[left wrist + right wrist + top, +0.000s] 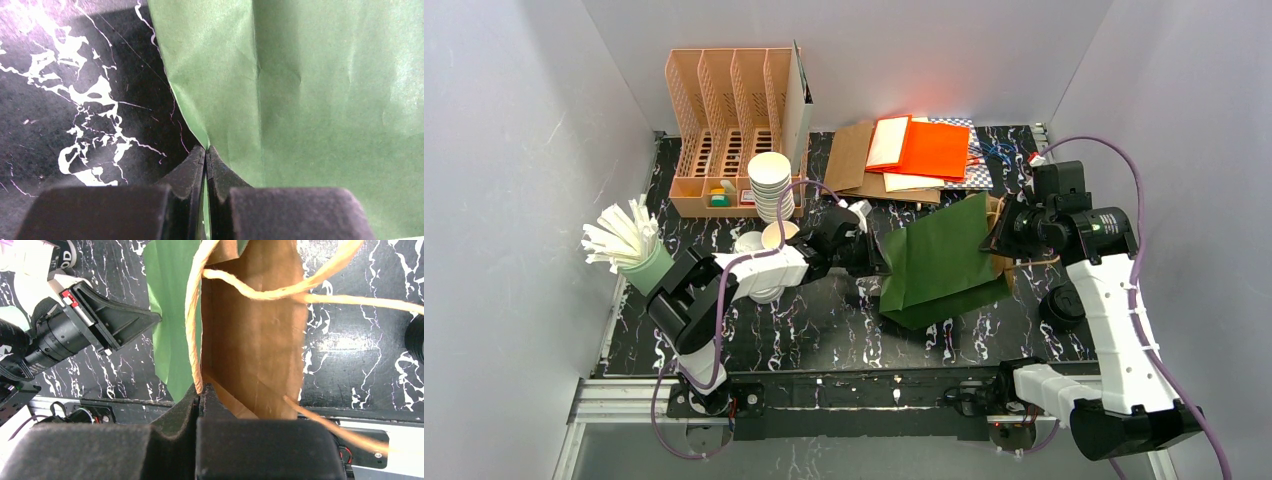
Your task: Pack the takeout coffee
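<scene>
The left gripper [206,149] is pinched tight on one edge of the green paper bag [939,262]. The right gripper [201,386] is clamped on the rim of the bag's brown-lined mouth, beside its twine handles [260,290]. The single white cup [777,234] stands open-topped left of the bag, just behind the left arm [759,272]. A stack of cups [769,180] rises left of the bag and farther back. A black round lid [1061,305] lies just right of the bag.

The paper bag [939,262] is green outside and kraft brown inside. The tabletop [824,325] is black with white marble veining. The file rack [724,100] is peach.
</scene>
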Controlling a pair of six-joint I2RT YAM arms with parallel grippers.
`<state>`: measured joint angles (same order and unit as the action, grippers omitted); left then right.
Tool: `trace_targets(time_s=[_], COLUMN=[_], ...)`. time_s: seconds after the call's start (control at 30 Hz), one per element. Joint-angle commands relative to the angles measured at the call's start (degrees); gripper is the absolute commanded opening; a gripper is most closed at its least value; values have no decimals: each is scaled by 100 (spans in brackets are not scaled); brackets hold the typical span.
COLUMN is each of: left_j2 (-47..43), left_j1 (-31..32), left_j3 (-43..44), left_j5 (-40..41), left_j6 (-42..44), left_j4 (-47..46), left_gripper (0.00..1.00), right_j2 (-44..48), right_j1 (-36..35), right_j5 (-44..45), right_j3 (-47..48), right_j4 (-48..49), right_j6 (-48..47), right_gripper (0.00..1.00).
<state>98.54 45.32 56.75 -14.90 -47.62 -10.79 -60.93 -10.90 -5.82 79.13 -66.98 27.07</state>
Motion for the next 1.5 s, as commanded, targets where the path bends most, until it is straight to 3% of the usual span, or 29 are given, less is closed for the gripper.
trace_targets(time_s=[0.0, 0.13, 0.23, 0.4, 0.53, 0.63, 0.7, 0.87, 1.17, 1.23, 1.37, 1.47], left_j2=[-281, -323, -271, -263, -166, -246, -381, -658, -1162, -1190, -1284, -1256], left_j1=[-66, -93, -92, -78, -58, -58, -50, -49, -48, -45, -49, -49], left_j3=[-384, -507, -301, -48, 100, 260, 401, 821, 679, 674, 731, 822], left_j5=[-86, -157, -182, -158, -150, -103, -41, 228, 281, 300, 436, 516], left_j6=[-182, -235, 23, 253, 369, 523, 655, 949, 585, 530, 515, 622], left_j4=[-220, -394, -1, 209, 367, 544, 735, 1790, 2013, 2012, 2075, 2266], left_gripper=[0, 2, 21, 40, 49, 67, 73, 74, 70, 70, 70, 70], right_j2=[97, 179, 108, -137, -298, -490, -577, -756, -1075, -1125, -1152, -1087], right_j1=[30, 30, 31, 27, 30, 24, 26, -172, -1630, -1887, -2268, -2486], right_j5=[249, -271, -818, -1081, -1317, -1186, -1172, -1079, 518, 550, 299, -91], right_j3=[173, 41, 84, 384, 620, 730, 810, 987, 1268, 1271, 1171, 970], right_j4=[-22, 267, 486, 423, 347, 200, 192, 251, 180, 216, 552, 908], right_j6=[79, 11, -9, -59, -211, -402, -478, -412, -134, -87, -17, 103], right_gripper=[1, 1, 1, 1, 1, 1, 1, 1, 2, 10, 36, 48])
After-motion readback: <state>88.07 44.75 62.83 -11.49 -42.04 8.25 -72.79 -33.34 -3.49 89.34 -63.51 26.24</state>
